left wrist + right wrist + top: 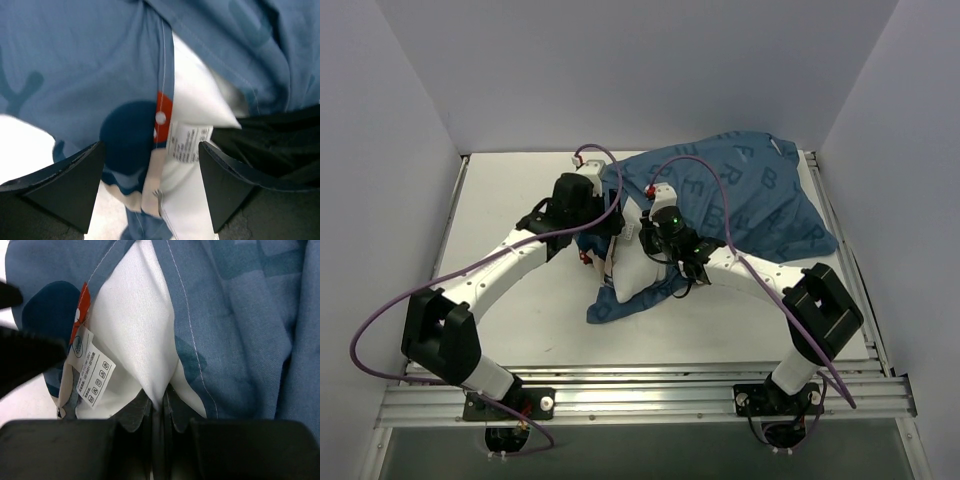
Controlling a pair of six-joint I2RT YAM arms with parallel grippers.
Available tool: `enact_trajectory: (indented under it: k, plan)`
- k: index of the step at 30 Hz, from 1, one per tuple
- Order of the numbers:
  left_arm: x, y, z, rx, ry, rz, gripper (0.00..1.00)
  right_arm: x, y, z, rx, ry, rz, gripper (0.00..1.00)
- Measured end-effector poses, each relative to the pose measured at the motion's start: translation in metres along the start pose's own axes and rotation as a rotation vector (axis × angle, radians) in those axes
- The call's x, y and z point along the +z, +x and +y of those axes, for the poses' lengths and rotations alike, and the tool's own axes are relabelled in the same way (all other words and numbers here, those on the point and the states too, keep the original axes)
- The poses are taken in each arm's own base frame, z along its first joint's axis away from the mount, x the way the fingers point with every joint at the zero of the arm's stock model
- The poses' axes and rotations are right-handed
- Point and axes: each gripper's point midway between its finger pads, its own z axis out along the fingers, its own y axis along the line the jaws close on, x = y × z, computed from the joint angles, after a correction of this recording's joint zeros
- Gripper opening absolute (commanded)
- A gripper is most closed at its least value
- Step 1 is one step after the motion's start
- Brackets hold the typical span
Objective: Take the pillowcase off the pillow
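Right end effector is closed on a pinch of the white pillow, gripping the corner that pokes out of the pillowcase opening. Left end effector is open, its jaws spread either side of the pillowcase hem, where a red patch of the print and the pillow's care label lie side by side.

From above, only that one pillow corner shows, near the middle of the worktop. Most of the pillow lies inside the blue cover, which runs off toward the far right corner. I judge the task to be in its early part: the pillow is anchored, but the cover is not yet gripped.

The next move calls for the left jaws to close on the blue hem alone, clear of the white fabric and the label just beside it. Then the two arms need to pull apart so the cover slides off along the pillow's length.

Both wrists are crowded together over the opening, so a clash is a risk. Purple cables loop above the fabric, and the walls around the worktop limit how far a pull can travel
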Motion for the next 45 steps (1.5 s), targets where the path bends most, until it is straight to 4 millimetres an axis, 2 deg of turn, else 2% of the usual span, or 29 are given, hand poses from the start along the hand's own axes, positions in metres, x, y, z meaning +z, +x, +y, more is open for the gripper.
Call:
enact_trajectory:
  k: [4, 6, 12, 16, 17, 20, 22, 25, 28, 30, 34, 38, 42, 43, 45]
  plan:
    - [0.014, -0.016, 0.004, 0.025, -0.046, -0.043, 0.82, -0.002, 0.001, 0.002, 0.013, -0.015, -0.004, 0.00]
    - [0.024, -0.019, 0.010, 0.034, -0.082, -0.055, 0.78, -0.002, 0.002, 0.002, 0.018, -0.019, -0.005, 0.00]
    - [0.047, -0.013, 0.022, 0.050, -0.157, -0.046, 0.71, -0.006, 0.003, 0.004, 0.034, -0.032, -0.012, 0.00]
    - [0.052, -0.014, 0.021, 0.037, -0.164, -0.054, 0.46, -0.008, 0.004, 0.003, 0.039, -0.032, -0.015, 0.00]
    - [0.053, -0.014, 0.022, 0.034, -0.170, -0.057, 0.30, -0.009, 0.005, 0.002, 0.040, -0.032, -0.015, 0.00]
    - [0.054, -0.017, 0.027, 0.016, -0.195, -0.074, 0.07, -0.013, 0.007, 0.000, 0.052, -0.027, -0.015, 0.00]
    - [0.055, -0.017, 0.030, -0.010, -0.206, -0.077, 0.02, -0.016, 0.007, -0.006, 0.076, -0.016, -0.020, 0.00]
    - [0.055, -0.019, 0.038, -0.048, -0.228, -0.087, 0.02, -0.023, 0.011, -0.017, 0.121, -0.001, -0.015, 0.00]
    - [0.053, -0.020, 0.066, -0.116, -0.292, -0.099, 0.02, -0.033, 0.015, -0.037, 0.181, 0.018, -0.006, 0.00]
    - [0.052, -0.015, 0.090, -0.184, -0.342, -0.094, 0.02, -0.040, 0.017, -0.051, 0.224, 0.033, 0.003, 0.00]
    - [0.051, 0.008, 0.117, -0.293, -0.403, -0.051, 0.02, -0.052, 0.016, -0.069, 0.287, 0.043, 0.011, 0.00]
    - [0.053, 0.027, 0.127, -0.363, -0.427, 0.001, 0.02, -0.067, 0.014, -0.078, 0.309, 0.052, 0.023, 0.00]
    - [0.067, 0.045, 0.128, -0.411, -0.406, 0.048, 0.03, -0.079, 0.012, -0.077, 0.308, 0.039, 0.034, 0.00]
    - [0.070, 0.050, 0.127, -0.423, -0.395, 0.062, 0.06, -0.082, 0.012, -0.077, 0.305, 0.034, 0.037, 0.00]
    - [0.073, 0.063, 0.125, -0.445, -0.365, 0.088, 0.21, -0.086, 0.012, -0.075, 0.293, 0.017, 0.043, 0.00]
